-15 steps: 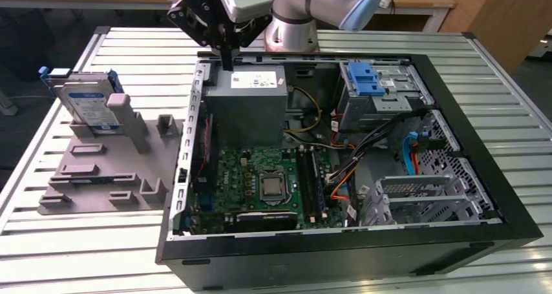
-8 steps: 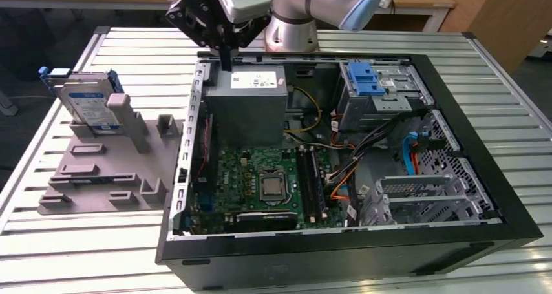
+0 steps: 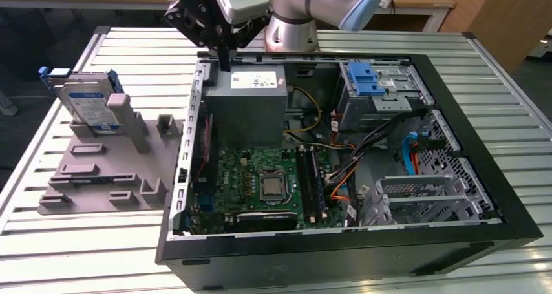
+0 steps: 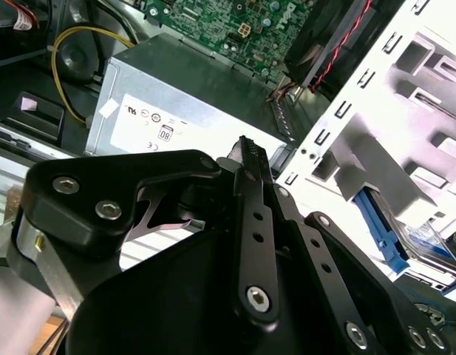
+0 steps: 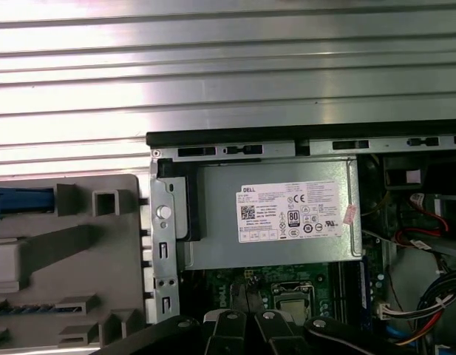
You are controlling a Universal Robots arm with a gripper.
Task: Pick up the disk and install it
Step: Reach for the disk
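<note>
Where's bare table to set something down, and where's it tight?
Free: slatted table in front of the grey fixture, and the strip behind the computer case. Crowded: cables beside the drive cage; the claw hangs by the power supply.

The silver-grey, blue-railed disk (image 3: pixel 89 106) stands upright in a grey holder (image 3: pixel 95 178) at the exterior view's left.

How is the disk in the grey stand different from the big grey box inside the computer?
The disk is smaller and stands on edge outside the computer; the grey box is bigger and sits inside it. The disk has blue rails; the box has none. Both are grey with a label.
</note>
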